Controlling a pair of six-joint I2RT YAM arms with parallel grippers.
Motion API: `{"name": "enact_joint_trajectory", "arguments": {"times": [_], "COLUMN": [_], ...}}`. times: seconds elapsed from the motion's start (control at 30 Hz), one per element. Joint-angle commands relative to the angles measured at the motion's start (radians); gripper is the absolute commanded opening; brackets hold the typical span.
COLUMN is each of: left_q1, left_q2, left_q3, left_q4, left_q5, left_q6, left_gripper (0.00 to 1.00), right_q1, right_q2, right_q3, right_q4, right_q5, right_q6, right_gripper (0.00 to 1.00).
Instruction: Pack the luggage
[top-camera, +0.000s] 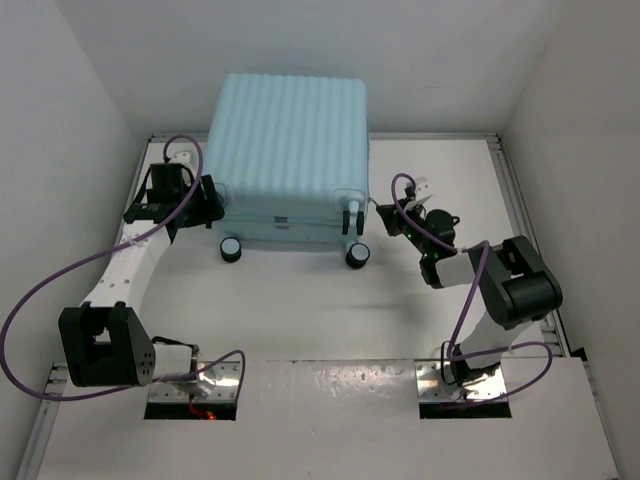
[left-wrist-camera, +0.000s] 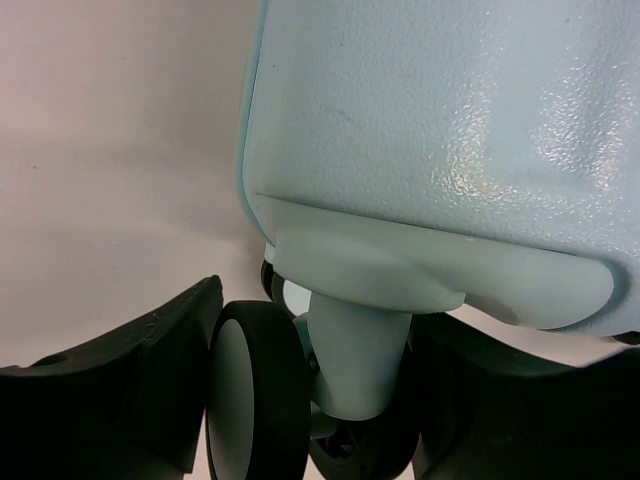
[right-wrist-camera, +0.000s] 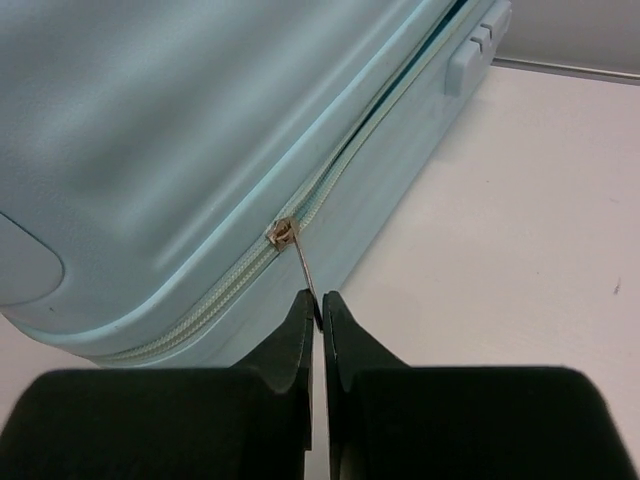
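Tightly, right hand (right-wrist-camera: 319, 303) pinches zipper pull (right-wrist-camera: 299, 263) at luggage (right-wrist-camera: 150, 140) edge.

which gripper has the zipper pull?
The right gripper: its jaws are pinched shut on the zipper pull. The left gripper straddles a caster wheel instead, jaws apart.

Your top view looks down from above and behind the arm bases. It takes in the whole table (top-camera: 300, 320), with the luggage (top-camera: 288, 150) at the far side. Your left wrist view sits very near the luggage's near left corner, low and facing roughly right. A caster wheel (left-wrist-camera: 255, 395) fills the span of the left gripper (left-wrist-camera: 320, 320), though contact is hard to judge this close. Your right wrist view faces left onto the luggage's right side, close on the zipper pull (right-wrist-camera: 303, 268) pinched in the right gripper (right-wrist-camera: 318, 300). All three views share the luggage's shell.
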Motion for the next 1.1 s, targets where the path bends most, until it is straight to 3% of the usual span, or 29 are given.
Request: {"name": "enact_joint_trajectory", "arguments": {"times": [0.0, 0.17, 0.6, 0.63, 0.83, 1.07], "left_q1": [0.022, 0.022, 0.022, 0.022, 0.032, 0.097], "left_q2": [0.039, 0.039, 0.039, 0.039, 0.025, 0.102], "left_q3": [-0.063, -0.072, -0.072, -0.072, -0.072, -0.029], "left_q4": [-0.114, -0.114, -0.105, -0.105, -0.115, -0.137], "left_q5": [-0.159, -0.159, -0.141, -0.129, -0.242, -0.279], "left_q6": [-0.017, -0.017, -0.006, -0.006, -0.006, 0.015], "left_gripper": [0.26, 0.26, 0.26, 0.26, 0.09, 0.04], "right_q1": [-0.039, -0.036, -0.036, -0.033, -0.033, -0.039], "right_q2": [0.002, 0.041, 0.108, 0.116, 0.133, 0.194], "right_q3": [0.078, 0.104, 0.196, 0.203, 0.23, 0.327], "right_q4": [0.157, 0.147, 0.041, 0.045, 0.045, 0.036], "right_q5": [0.003, -0.183, -0.122, -0.119, -0.067, 0.034], "right_q6": [-0.002, -0.052, -0.128, -0.122, -0.113, -0.113], "right_gripper": [0.0, 0.0, 0.03, 0.0, 0.0, 0.0]}}
